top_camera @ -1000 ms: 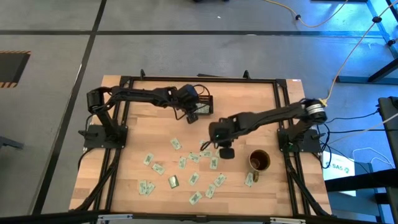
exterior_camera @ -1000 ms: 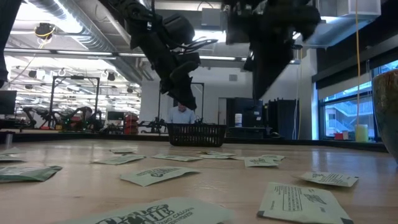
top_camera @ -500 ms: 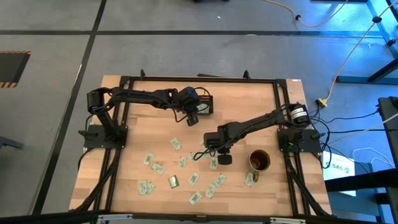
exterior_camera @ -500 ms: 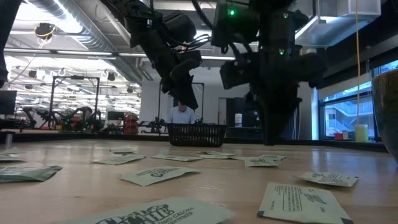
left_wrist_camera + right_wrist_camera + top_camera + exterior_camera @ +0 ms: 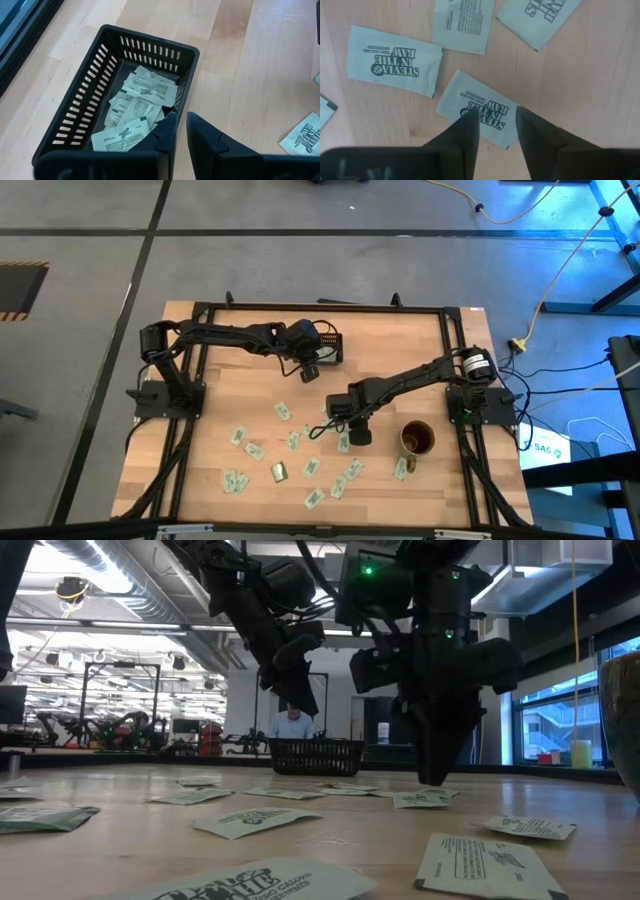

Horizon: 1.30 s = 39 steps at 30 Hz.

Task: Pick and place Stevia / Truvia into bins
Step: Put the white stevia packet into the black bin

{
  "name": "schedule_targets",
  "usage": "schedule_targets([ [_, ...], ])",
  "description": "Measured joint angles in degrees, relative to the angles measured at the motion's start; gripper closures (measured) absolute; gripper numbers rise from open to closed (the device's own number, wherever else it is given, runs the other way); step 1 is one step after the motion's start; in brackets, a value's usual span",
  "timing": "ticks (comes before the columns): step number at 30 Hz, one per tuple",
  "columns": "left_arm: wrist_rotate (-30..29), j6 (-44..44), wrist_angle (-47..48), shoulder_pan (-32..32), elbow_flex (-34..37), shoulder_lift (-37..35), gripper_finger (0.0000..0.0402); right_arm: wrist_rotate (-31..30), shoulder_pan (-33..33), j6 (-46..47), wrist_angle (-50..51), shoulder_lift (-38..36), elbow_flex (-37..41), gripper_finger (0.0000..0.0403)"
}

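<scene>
Many pale green Stevia packets [image 5: 300,442] lie flat and scattered on the wooden table's near half. The black slatted tray [image 5: 333,348] stands at the far middle with several packets [image 5: 142,97] inside. My left gripper [image 5: 181,117] hangs just above the tray's edge, empty, its fingers a narrow gap apart. My right gripper [image 5: 495,117] points straight down, low over the table [image 5: 437,780]. Its open fingers stand over one packet [image 5: 485,107] that lies flat with its print up. My right gripper comes down from above with its open fingertips [image 5: 470,125] over the near edge of the packet [image 5: 492,131]. I cannot tell whether they touch it. The packet lies flat on the table.
A brownish-gold mug [image 5: 417,438] stands on the table to the right of my right gripper. Other packets [image 5: 395,60] lie close around the one under the fingers. A person shows far behind the tray [image 5: 293,725]. Black frame rails run along the table's edges.
My right gripper has come down from well above the table to just over the packets. It has hardly shifted across the table.
</scene>
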<state>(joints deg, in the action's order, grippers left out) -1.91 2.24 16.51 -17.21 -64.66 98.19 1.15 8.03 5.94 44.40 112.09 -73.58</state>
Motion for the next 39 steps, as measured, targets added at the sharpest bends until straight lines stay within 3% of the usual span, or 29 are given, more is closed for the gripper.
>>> schedule_targets([
  [10, 0.0, 0.0, 0.0, 0.0, 0.0, 0.0, 0.0366, -0.2, 0.1, 1.3, 0.2, 0.4, 0.0, 0.0273],
  [18, 0.0, -0.5, 0.0, 0.0, 0.0, 0.0, 0.0362, -0.3, 0.1, 3.8, -2.9, 0.4, 3.9, 0.0317],
  [30, 0.0, -3.4, 0.0, 0.0, 0.0, 0.0, 0.0368, -0.2, 0.1, 1.3, -2.2, 0.0, 3.4, 0.0387],
  [34, 0.0, -4.1, 0.1, 0.0, 0.0, 0.0, 0.0370, -0.2, -1.0, -0.4, -1.2, -1.7, 3.2, 0.0391],
  [39, -0.2, -5.2, 3.0, -0.1, 0.0, -0.4, 0.0370, -4.8, -4.3, -0.4, 1.8, -7.8, 3.1, 0.0392],
])
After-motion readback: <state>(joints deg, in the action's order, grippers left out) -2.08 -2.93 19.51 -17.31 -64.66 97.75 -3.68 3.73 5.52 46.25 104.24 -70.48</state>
